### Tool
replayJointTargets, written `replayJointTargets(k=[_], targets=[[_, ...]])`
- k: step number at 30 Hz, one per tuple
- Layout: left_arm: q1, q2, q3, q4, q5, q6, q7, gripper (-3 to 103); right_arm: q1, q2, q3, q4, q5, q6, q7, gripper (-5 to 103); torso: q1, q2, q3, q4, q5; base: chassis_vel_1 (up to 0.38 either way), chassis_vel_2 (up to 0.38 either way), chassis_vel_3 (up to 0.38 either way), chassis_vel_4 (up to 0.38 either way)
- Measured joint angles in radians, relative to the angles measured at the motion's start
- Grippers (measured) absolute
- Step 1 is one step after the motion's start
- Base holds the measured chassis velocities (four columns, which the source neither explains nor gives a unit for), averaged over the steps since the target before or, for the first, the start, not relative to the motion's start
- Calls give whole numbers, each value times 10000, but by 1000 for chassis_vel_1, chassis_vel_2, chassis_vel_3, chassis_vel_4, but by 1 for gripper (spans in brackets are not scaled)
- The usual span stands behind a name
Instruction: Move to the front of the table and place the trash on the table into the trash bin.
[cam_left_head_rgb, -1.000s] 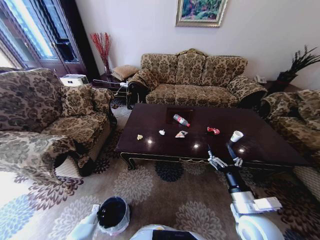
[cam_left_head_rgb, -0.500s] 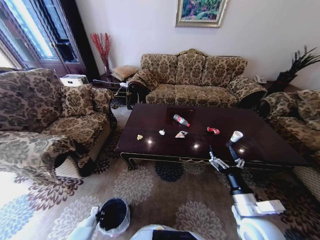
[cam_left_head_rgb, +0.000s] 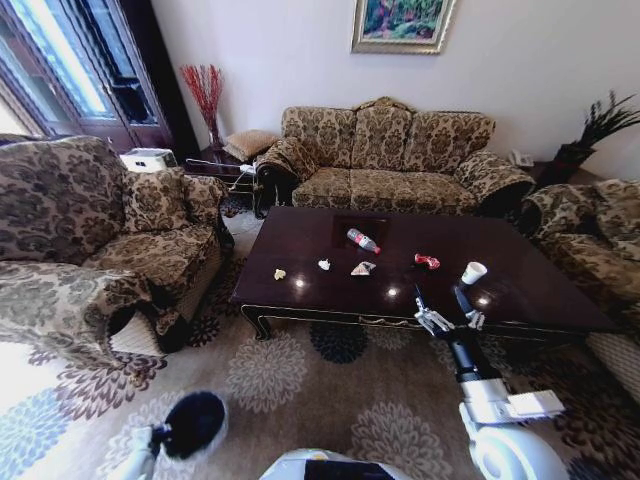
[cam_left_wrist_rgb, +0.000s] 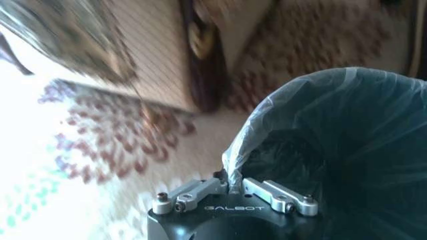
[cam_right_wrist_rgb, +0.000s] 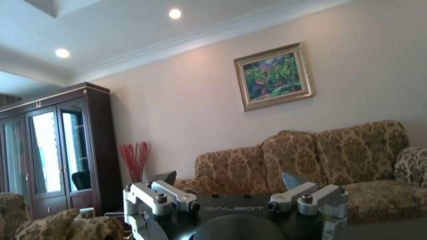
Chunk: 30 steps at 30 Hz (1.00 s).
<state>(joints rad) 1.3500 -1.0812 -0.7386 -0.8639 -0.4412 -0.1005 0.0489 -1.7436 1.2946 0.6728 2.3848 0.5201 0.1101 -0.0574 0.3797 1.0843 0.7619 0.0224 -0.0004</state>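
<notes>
Fingers pinched tight on the translucent bag folded over the rim of the small round black trash bin (cam_left_wrist_rgb: 347, 145), that's the left gripper (cam_left_wrist_rgb: 235, 189), carrying the bin low at the robot's left side over the floral carpet (cam_left_head_rgb: 300, 370). Up front, the right gripper (cam_left_head_rgb: 447, 318) hangs just short of the near edge of the glossy dark brown desk (cam_left_head_rgb: 300, 245), its fingers (cam_right_wrist_rgb: 160, 196) spread wide and holding nothing.

Scattered across the desk top: a clear plastic bottle with a red label (cam_left_head_rgb: 362, 240), a red crumpled wrapper (cam_left_head_rgb: 426, 261), a white paper cup (cam_left_head_rgb: 473, 272), a colourful snack bag (cam_left_head_rgb: 363, 268) and small white and yellow scraps (cam_left_head_rgb: 280, 274).

Risky bit, I'd say: the grip is on thin liner, so a swing could tear it or slip the bin free. And the right arm, stretched forward and raised, could clip the desk's carved edge or knock the cup, the nearest piece.
</notes>
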Motion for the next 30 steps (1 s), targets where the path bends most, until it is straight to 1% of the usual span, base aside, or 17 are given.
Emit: replayJointTargets(k=[1,4,5,7,8,10,11,12,14,16,18,21,24,25,27,28,30], targets=[[0,0,0,0,0,0,0,0,0,0,0,0,0,0,0,100,0,0,0,0,0,0,0,0,0],[1032,90,-1056,-2307,-867,336,-544,0,191,-22,-13,-38,69,-24,-8,100,0,-1,1,19,2,0,0,0,0],[1032,90,-1056,-2307,-867,336,-544,0,191,-22,-13,-38,69,-24,-8,100,0,-1,1,19,2,0,0,0,0],[1660,-5,-1929,-3964,-1168,538,-966,0,347,-45,-38,-167,62,-26,-45,100,0,0,0,3,1,0,0,0,0],[1660,-5,-1929,-3964,-1168,538,-966,0,347,-45,-38,-167,62,-26,-45,100,0,0,0,3,1,0,0,0,0],[2231,-119,-2797,-5363,-1378,660,-1303,0,468,-35,-101,-296,-2,-26,-127,100,0,0,0,3,3,0,0,0,0],[2469,-157,-3190,-5975,-1522,782,-1418,0,504,-12,-122,-359,-60,-24,-181,100,0,0,1,11,5,0,0,0,0],[2469,-157,-3190,-5975,-1522,782,-1418,0,504,-12,-122,-359,-60,-24,-181,100,0,0,1,11,5,0,0,0,0],[2875,-78,-3796,-7226,-2016,1035,-1539,0,459,105,-105,-469,-172,44,-329,100,0,0,1,28,12,0,0,0,0],[2968,52,-3877,-7804,-2273,1157,-1541,0,347,224,-33,-513,-234,103,-347,100,-1,0,0,25,7,0,0,0,0],[3026,284,-3932,-8893,-2726,1452,-1557,0,184,401,116,-581,-344,151,-344,100,0,0,0,-3,-4,0,0,0,0],[3185,264,-4127,-10136,-3126,1845,-1576,0,203,427,158,-662,-406,177,-256,100,1,0,0,-8,8,0,0,0,0],[3556,-309,-4310,-12180,-3350,2433,-1770,0,534,217,116,-999,-268,369,-216,100,2,0,1,15,6,0,0,0,0],[3556,-309,-4310,-12180,-3350,2433,-1770,0,534,217,116,-999,-268,369,-216,100,2,0,1,15,6,0,0,0,0],[3827,-735,-4385,-13802,-3479,2849,-1940,0,740,24,64,-1267,-139,568,-277,100,0,0,1,24,1,0,0,0,0],[3901,-865,-4365,-14558,-3478,2928,-1942,0,824,-48,29,-1420,-112,658,-320,100,0,0,0,17,11,0,0,0,0],[3914,-876,-4286,-15114,-3466,2970,-1938,0,855,-49,-11,-1541,-143,750,-346,100,0,1,0,16,12,0,0,0,0]])
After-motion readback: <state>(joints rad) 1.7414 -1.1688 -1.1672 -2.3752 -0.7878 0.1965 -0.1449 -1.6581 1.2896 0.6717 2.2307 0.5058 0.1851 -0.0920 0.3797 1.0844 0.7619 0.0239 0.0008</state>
